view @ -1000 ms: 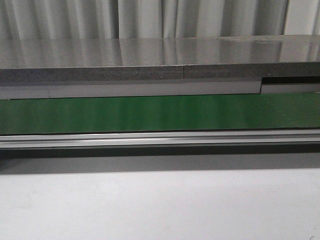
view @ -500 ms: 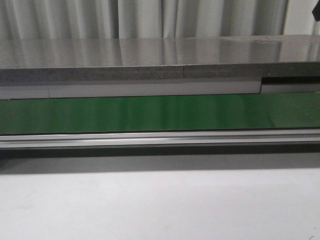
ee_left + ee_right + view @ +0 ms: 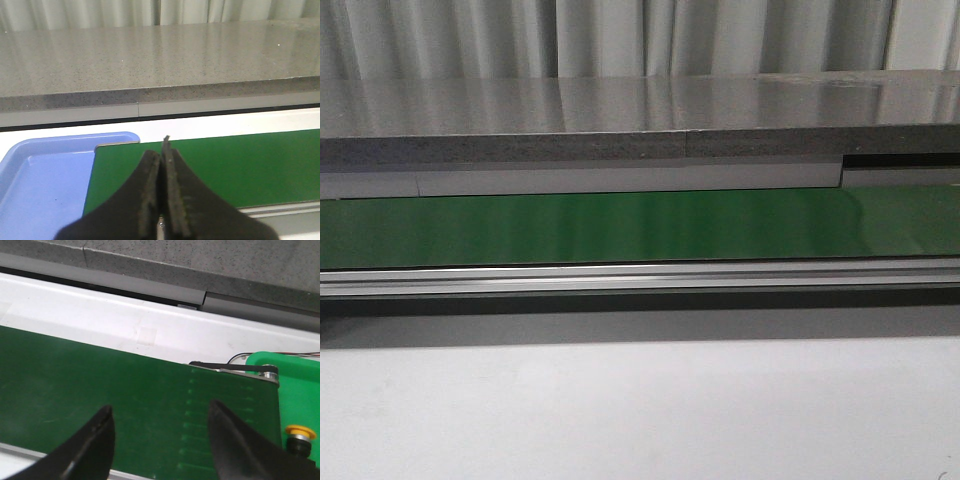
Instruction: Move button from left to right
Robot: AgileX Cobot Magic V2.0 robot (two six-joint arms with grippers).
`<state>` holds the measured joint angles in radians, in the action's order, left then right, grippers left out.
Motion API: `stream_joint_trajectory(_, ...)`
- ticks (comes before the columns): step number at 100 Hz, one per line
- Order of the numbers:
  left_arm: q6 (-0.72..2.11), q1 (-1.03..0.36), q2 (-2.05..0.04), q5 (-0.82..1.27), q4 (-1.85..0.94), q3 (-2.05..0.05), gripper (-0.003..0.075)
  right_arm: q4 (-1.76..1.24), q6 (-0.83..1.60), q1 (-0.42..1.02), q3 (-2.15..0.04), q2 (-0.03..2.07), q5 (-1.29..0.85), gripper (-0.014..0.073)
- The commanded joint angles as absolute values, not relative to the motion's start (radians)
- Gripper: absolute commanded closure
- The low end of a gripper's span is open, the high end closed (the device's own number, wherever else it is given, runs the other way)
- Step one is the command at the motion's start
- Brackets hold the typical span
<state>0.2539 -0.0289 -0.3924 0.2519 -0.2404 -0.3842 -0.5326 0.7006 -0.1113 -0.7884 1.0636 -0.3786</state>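
Note:
The button (image 3: 299,438) shows only in the right wrist view: its yellow cap and dark body sit in a green tray (image 3: 300,390) just past the belt's end. My right gripper (image 3: 160,412) is open and empty above the green belt (image 3: 125,390), with the button off to one side of its fingers. My left gripper (image 3: 162,152) is shut with nothing between its fingers, above the other end of the belt (image 3: 225,160). Neither gripper nor the button shows in the front view.
A green conveyor belt (image 3: 640,225) runs across the front view with a metal rail (image 3: 640,275) along its near edge. A grey stone counter (image 3: 640,120) lies behind it. A blue tray (image 3: 45,180) sits at the belt's left end.
A dark speck at the top right corner of the front view half a second ago is gone. Nothing else has moved there.

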Motion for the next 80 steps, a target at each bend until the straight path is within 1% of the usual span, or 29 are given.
stream_joint_trajectory(1, 0.249, -0.033, -0.398, 0.172, -0.253, -0.414, 0.0740, -0.569, 0.707, -0.112, -0.770, 0.974, -0.339, 0.0167)
stream_joint_trajectory(22, 0.249, -0.033, -0.398, 0.172, -0.253, -0.414, 0.0740, -0.621, 0.707, -0.112, -0.676, 0.806, -0.397, 0.0173)
stream_joint_trajectory(32, 0.249, -0.033, -0.398, 0.172, -0.253, -0.414, 0.0740, -0.624, 0.707, -0.112, -0.642, 0.740, -0.405, 0.0204)
stream_joint_trajectory(39, 0.249, -0.033, -0.398, 0.172, -0.253, -0.414, 0.0740, -0.624, 0.707, -0.112, -0.628, 0.698, -0.414, 0.0244)
stream_joint_trajectory(60, 0.249, -0.033, -0.398, 0.172, -0.253, -0.414, 0.0740, -0.625, 0.707, -0.112, -0.623, 0.629, -0.461, 0.0398)
stream_joint_trajectory(67, 0.249, -0.033, -0.398, 0.172, -0.253, -0.414, 0.0740, -0.625, 0.707, -0.113, -0.623, 0.626, -0.461, 0.0466)
stream_joint_trajectory(80, 0.249, -0.033, -0.398, 0.172, -0.253, -0.414, 0.0740, -0.625, 0.707, -0.113, -0.623, 0.626, -0.461, 0.0622)
